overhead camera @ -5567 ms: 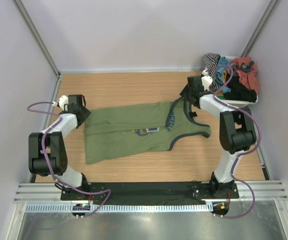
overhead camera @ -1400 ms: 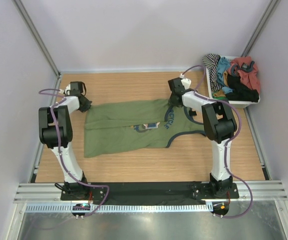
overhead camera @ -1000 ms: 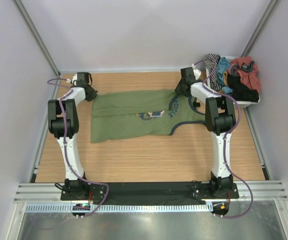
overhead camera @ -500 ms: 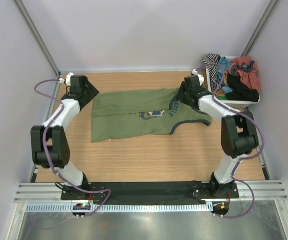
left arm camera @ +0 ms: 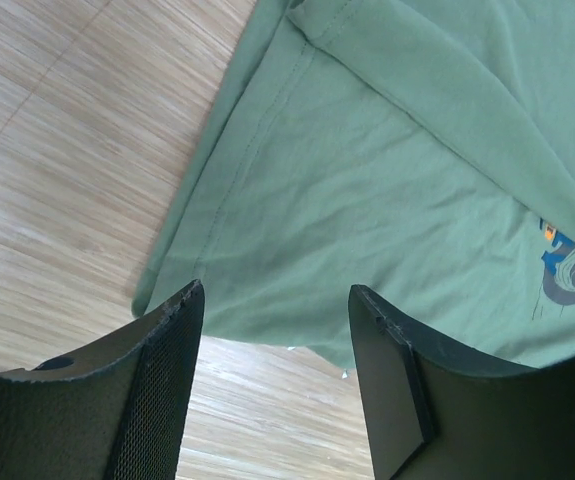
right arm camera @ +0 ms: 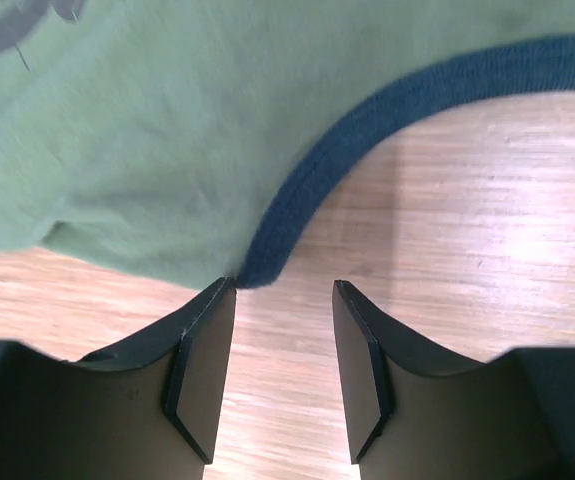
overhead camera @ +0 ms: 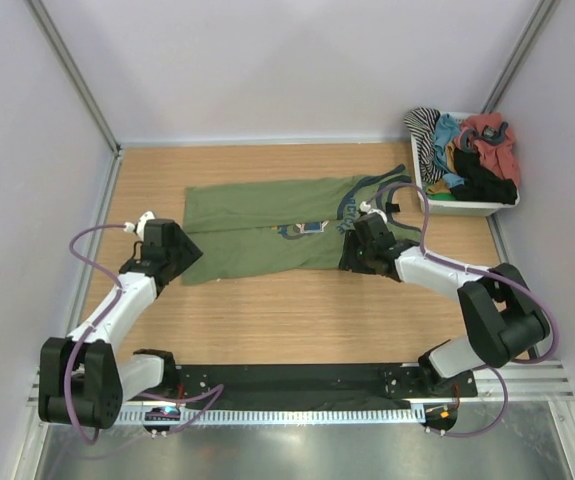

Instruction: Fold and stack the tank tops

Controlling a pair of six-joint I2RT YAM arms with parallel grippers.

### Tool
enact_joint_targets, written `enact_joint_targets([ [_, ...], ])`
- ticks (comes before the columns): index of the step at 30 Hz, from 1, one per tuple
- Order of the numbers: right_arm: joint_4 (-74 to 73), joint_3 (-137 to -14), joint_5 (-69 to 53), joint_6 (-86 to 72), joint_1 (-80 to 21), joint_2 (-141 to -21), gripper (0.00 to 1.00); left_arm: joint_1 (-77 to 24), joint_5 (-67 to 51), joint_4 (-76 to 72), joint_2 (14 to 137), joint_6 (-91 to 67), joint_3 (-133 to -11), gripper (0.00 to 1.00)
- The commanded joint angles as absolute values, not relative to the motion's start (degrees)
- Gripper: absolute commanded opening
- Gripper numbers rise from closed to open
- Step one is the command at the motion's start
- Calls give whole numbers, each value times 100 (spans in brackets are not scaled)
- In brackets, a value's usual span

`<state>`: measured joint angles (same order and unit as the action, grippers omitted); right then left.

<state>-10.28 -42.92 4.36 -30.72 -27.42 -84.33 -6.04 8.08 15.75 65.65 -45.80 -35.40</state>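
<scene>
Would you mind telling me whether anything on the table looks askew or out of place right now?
The olive green tank top lies unevenly: its near edge slants, the left corner reaching closer to the arms, and one dark-trimmed strap strays loose toward the bin.

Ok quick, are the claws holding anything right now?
Left claw: open, holding nothing, over the olive green cloth tank top.
Right claw: open, holding nothing, by its dark blue trim.
</scene>
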Motion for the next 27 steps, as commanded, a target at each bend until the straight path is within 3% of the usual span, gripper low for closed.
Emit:
enact_joint_targets([
  [1, -669, -4237, 413, -2927, -2821, -8322, 50, -615, 712, 1476, 6434, -4403, -3464, 60],
  [7, -352, -4368, 290, -2927, -2848, -8797, 49, -668, 650, 1459, 6320, -4280, -3270, 59],
  [13, -229, -4316, 79, -3014, -2865, -8939, 36, -773, 1107, 1468, 5758, -4210, -2875, 59],
  [18, -307, -4262, 123, -3006, -2874, -8772, 6, -773, 1362, 1696, 5283, -4306, -2681, 59],
  [27, -563, -4561, 536, -3050, -2856, -8965, 1, -774, 1335, 2082, 5967, -4596, -2944, 50],
])
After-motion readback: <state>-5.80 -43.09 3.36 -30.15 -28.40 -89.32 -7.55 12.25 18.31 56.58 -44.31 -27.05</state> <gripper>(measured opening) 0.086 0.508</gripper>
